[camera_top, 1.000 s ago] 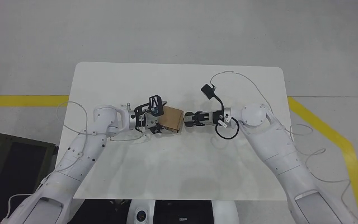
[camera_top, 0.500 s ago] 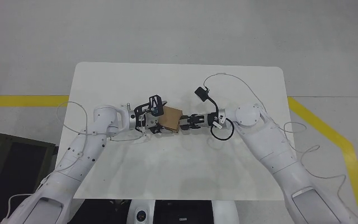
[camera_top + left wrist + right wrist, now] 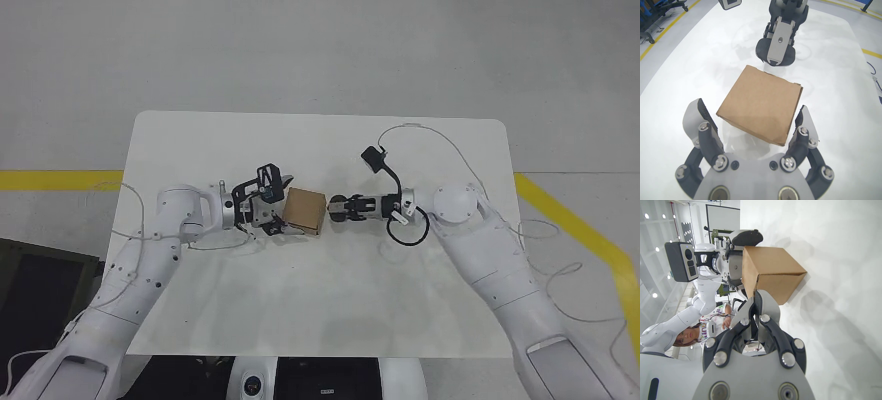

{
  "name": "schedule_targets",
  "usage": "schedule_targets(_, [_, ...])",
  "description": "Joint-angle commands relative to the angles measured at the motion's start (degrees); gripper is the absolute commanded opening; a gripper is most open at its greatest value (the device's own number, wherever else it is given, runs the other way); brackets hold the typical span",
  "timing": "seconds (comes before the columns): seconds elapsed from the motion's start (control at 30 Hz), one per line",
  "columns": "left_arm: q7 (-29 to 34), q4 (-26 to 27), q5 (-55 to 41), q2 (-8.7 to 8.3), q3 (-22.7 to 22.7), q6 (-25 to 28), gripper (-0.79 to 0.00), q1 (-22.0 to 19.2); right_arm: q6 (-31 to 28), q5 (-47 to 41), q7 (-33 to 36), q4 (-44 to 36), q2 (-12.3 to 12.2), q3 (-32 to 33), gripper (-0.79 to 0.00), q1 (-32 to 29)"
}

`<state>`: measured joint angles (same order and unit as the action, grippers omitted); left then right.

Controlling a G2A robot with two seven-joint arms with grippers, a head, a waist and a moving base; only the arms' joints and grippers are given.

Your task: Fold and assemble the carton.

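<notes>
The brown carton (image 3: 303,209) stands closed as a box on the white table (image 3: 330,300), near the middle. My left gripper (image 3: 272,213) is at its left side, open. In the left wrist view the carton (image 3: 761,106) lies between my left gripper's (image 3: 751,107) two spread fingers, the one finger (image 3: 800,121) close against its side, the other (image 3: 702,111) a little apart. My right gripper (image 3: 335,210) is shut, its tip at the carton's right side. In the right wrist view, my right gripper (image 3: 755,297) meets the carton's (image 3: 772,264) near corner edge; I cannot tell whether it touches.
A thin white cable (image 3: 440,140) loops over the table's far right part. Another cable (image 3: 135,200) hangs off the left edge by the left arm. Bare tabletop lies in front of and behind the carton.
The right gripper pressed in toward the carton half a second ago and has drawn back to the right. The left gripper has shifted slightly left. The carton has barely moved.
</notes>
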<state>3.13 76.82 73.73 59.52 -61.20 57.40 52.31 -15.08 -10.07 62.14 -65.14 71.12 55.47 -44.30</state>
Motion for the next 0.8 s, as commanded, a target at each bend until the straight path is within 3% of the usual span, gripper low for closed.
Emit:
schedule_targets(0.0, [0.85,1.86,-1.37,-0.61,-2.03,0.6,0.0,1.12,-2.8,-0.82,0.03,-0.11,-0.23,0.99,-0.785,-0.45])
schedule_targets(0.1, [2.04,4.33,-5.48,-1.56,-4.43,0.6,0.0,2.85,-7.26,-1.74,-0.51,0.05,-0.44,2.22,-0.785,-0.62])
schedule_targets(0.13, [2.68,5.12,-7.27,-1.91,-5.13,0.6,0.0,3.31,-8.87,-2.36,-0.62,0.22,-0.48,2.61,-0.723,-0.67])
schedule_targets(0.17, [3.33,5.83,-9.26,-2.24,-5.8,0.6,0.0,3.7,-10.56,-3.63,-0.61,0.38,-0.47,2.95,-0.591,-0.81])
schedule_targets(0.2, [4.21,6.42,-11.13,-2.56,-6.39,0.6,0.0,3.96,-12.26,-4.94,-0.26,0.75,-0.47,3.29,-0.523,-0.85])
schedule_targets(0.23, [4.86,6.73,-12.28,-2.76,-6.74,0.6,0.0,4.06,-13.33,-5.37,0.04,1.17,-0.5,3.51,-0.191,-0.74])
schedule_targets(0.27, [5.78,6.94,-13.87,-3.0,-7.26,0.6,0.0,4.11,-15.01,-5.87,0.28,1.9,-0.54,3.84,0.0,-0.5])
schedule_targets(0.53, [9.85,5.18,-18.78,-3.04,-7.95,-4.4,0.0,2.77,-29.37,-7.75,-4.72,12.98,-0.2,5.91,0.0,2.82])
schedule_targets(0.77, [11.52,2.3,-23.03,-3.07,-9.78,-7.64,0.0,-0.21,-38.9,1.42,-14.76,17.74,-0.36,7.74,0.0,6.48])
